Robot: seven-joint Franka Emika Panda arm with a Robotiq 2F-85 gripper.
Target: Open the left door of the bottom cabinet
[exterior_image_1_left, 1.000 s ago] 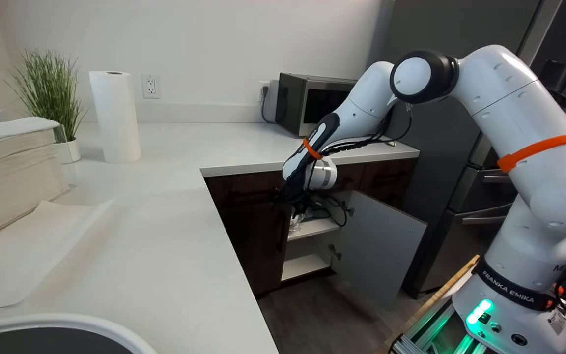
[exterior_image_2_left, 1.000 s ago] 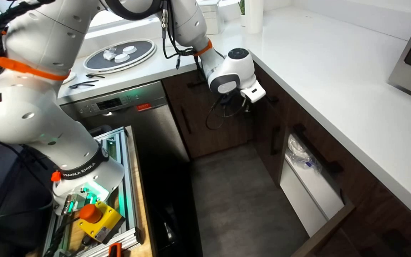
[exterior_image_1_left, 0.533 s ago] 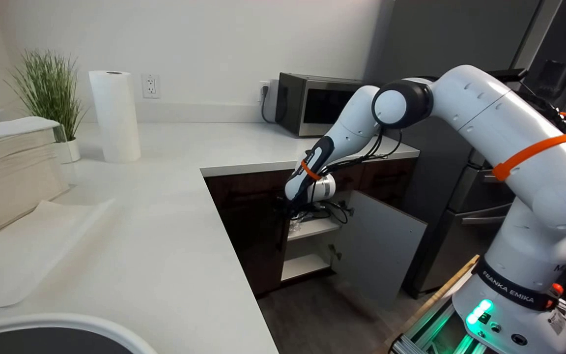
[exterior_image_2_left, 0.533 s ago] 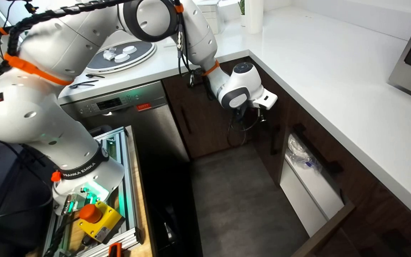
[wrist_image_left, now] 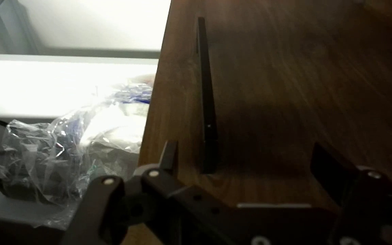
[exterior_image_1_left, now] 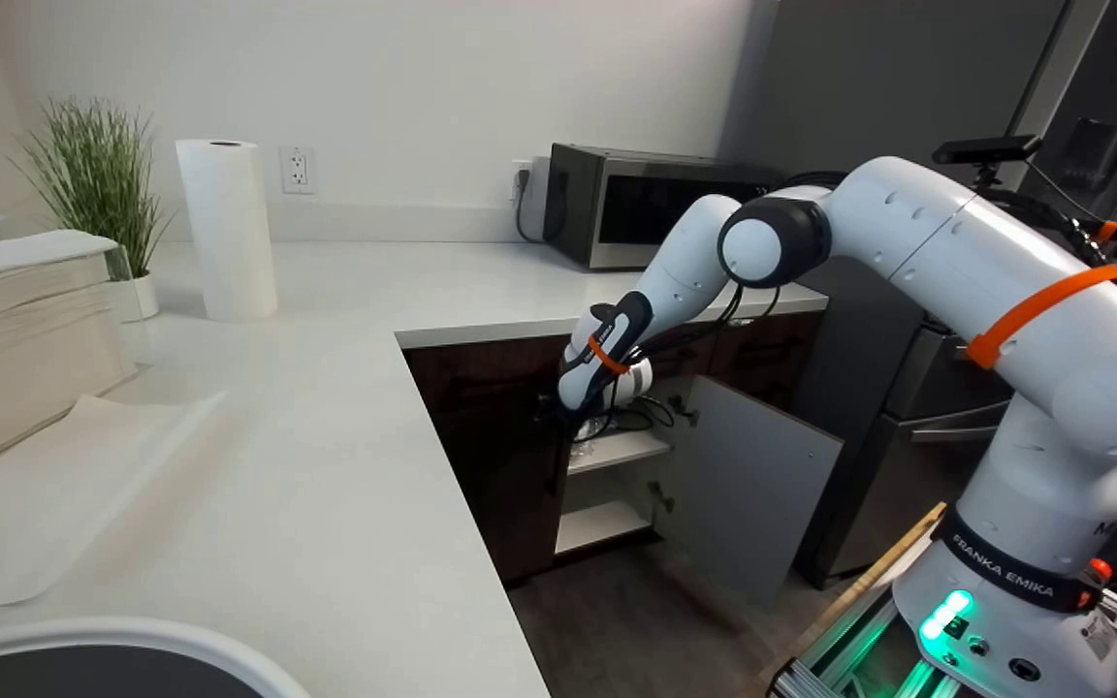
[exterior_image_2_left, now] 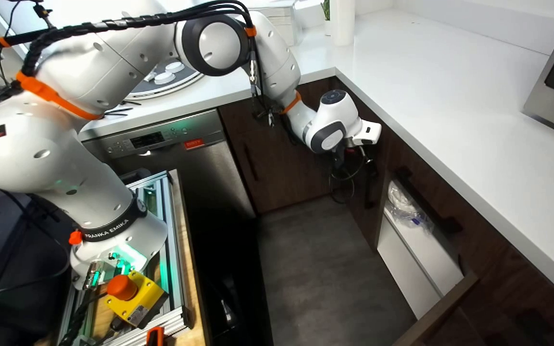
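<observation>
The left door [wrist_image_left: 277, 85] is a dark brown panel with a long black handle [wrist_image_left: 207, 88] in the wrist view. It also shows, shut, in both exterior views [exterior_image_1_left: 510, 485] [exterior_image_2_left: 359, 206]. The bottom cabinet stands open on its right half, with pale shelves [exterior_image_1_left: 607, 451] [exterior_image_2_left: 421, 254] inside. My gripper [wrist_image_left: 247, 157] is open in front of the left door. The handle's near end lies between the two fingers in the wrist view, closer to the left finger, and no contact shows. In both exterior views the fingers are dark and mostly hidden by the hand.
The right door [exterior_image_1_left: 748, 475] is swung open and stands out over the floor. A clear plastic bag [wrist_image_left: 56, 149] lies on the shelf beside the left door. The white counter [exterior_image_2_left: 450, 86] overhangs the cabinet, with the microwave [exterior_image_1_left: 655, 208] on it.
The arm has lowered and reached forward. The hand has moved towards the left door and its handle, right and down in an exterior view. The doors have not moved.
</observation>
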